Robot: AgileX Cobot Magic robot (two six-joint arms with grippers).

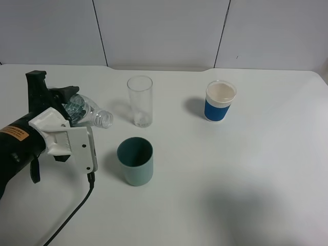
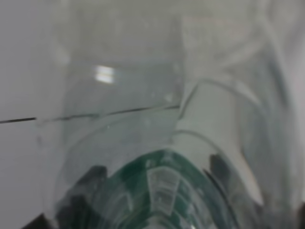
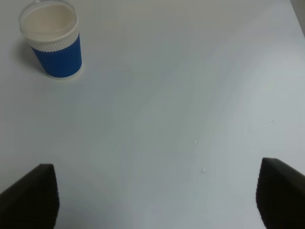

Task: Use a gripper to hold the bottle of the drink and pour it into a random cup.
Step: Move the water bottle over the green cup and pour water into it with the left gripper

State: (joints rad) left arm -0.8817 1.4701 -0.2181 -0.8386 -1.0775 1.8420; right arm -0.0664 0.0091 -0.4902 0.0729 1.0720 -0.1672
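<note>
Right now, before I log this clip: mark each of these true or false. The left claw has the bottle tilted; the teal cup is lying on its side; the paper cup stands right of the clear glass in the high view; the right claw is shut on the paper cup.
1. The left claw grips the bottle, which is tilted off upright. True.
2. The teal cup lies on its side. False: it stands upright, mouth up.
3. In the high view the paper cup stands to the right of the clear glass. True.
4. The right claw is shut on the paper cup. False: its fingers are wide apart and hold nothing, and the cup stands well away from them.
</note>
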